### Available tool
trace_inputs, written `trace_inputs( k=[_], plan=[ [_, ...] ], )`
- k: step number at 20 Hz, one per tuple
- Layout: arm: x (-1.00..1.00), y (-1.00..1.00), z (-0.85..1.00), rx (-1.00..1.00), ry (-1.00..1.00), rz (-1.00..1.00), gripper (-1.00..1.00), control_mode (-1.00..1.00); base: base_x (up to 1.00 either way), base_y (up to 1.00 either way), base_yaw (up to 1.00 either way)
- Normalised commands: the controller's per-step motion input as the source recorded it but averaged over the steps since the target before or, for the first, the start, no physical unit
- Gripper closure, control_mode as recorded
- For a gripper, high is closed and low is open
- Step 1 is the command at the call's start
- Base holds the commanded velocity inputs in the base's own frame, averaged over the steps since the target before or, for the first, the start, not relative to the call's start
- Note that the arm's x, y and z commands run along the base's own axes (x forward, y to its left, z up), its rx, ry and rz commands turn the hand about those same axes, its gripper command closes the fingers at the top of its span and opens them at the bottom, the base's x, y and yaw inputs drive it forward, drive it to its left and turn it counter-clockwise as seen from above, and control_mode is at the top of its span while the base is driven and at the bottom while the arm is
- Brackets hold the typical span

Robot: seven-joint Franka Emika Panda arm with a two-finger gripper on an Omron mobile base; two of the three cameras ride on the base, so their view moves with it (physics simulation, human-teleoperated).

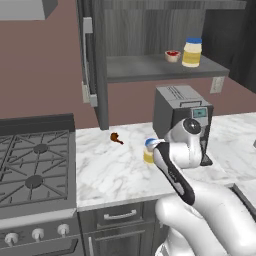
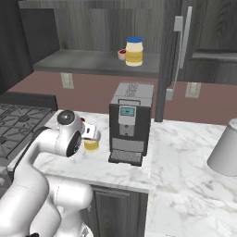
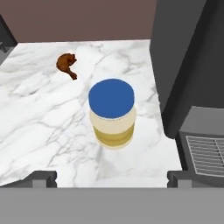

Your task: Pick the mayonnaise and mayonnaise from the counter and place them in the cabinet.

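Mayonnaise jars number two: one [image 1: 192, 52] stands on the shelf of the one open cabinet [image 1: 150, 68] beside one small white bowl [image 1: 172, 56], the other [image 3: 112, 113] upright on the marble worktop [image 3: 39, 118] beside one coffee machine [image 2: 130, 121], the fingers [image 3: 40, 178] spread wide, one either side, not touching it.

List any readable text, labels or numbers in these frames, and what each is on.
None readable.
Mayonnaise jar on the counter: plain yellow band, no lettering.
Mayonnaise jar on the cabinet shelf: the same, too small to tell.
Coffee machine: small blue screen, too blurred to read.
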Motion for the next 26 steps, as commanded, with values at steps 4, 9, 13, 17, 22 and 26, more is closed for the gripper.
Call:
trace_inputs(
  k=[4,9,13,17,22,26],
  plan=[
    [0.25,0.06,-0.29,-0.02,0.01,0.00,-1.00,-1.00,0.00,0.00,0.00],
    [0.22,0.07,-0.31,-0.03,0.00,0.01,-1.00,-1.00,0.00,0.00,0.00],
    [0.22,0.09,-0.27,-0.03,0.00,0.03,-1.00,-1.00,0.00,0.00,0.00],
    [0.28,0.03,-0.15,-0.04,-0.01,0.03,-1.00,-1.00,0.00,0.00,0.00],
    [0.25,0.00,-0.12,-0.05,0.00,0.03,-1.00,-1.00,0.00,0.00,0.00],
    [0.15,0.00,-0.06,-0.07,0.00,0.00,-1.00,-1.00,0.00,0.00,0.00]
  ],
)
